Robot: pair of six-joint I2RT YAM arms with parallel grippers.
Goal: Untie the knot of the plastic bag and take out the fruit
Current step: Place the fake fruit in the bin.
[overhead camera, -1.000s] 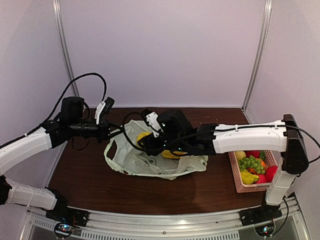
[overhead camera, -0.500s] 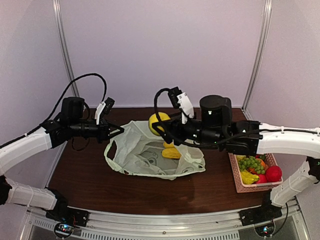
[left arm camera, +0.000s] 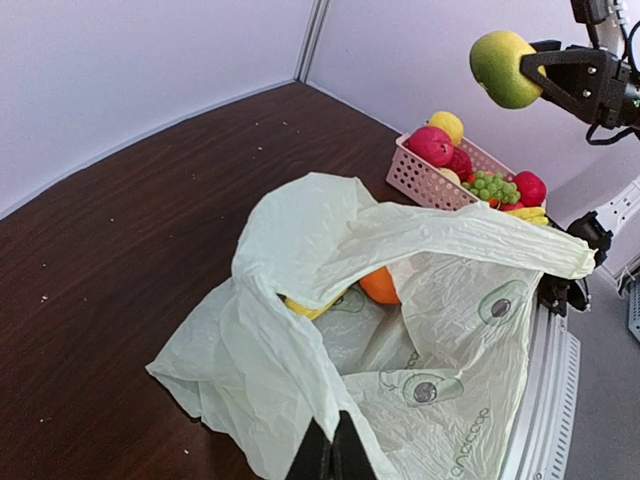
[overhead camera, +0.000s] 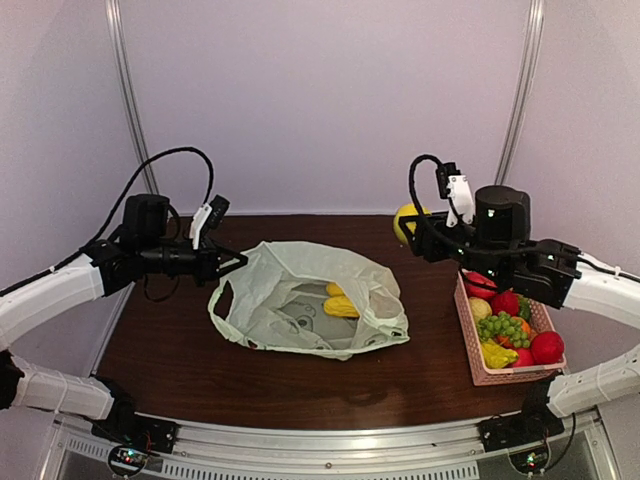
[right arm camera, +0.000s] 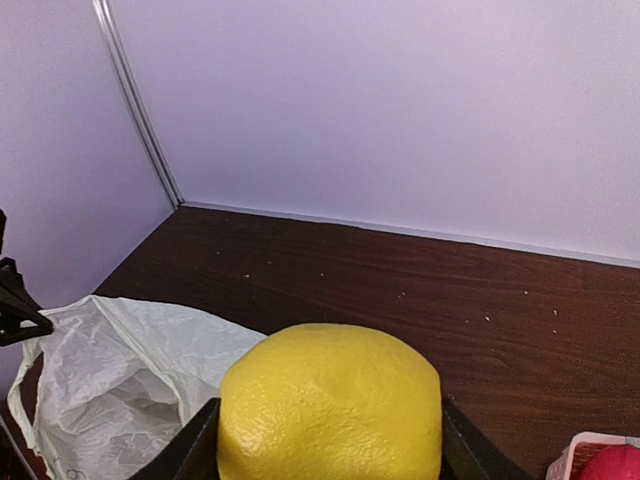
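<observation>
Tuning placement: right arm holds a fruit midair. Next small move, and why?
Probably carry the right gripper over the pink basket, then lower: its yellow lemon-like fruit hangs in the air, not yet over the basket, while the left gripper pinches the plastic bag open.

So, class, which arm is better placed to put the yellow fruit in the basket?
Right: its end effector holds the fruit near the basket, while the left end effector is pinching the bag.
</observation>
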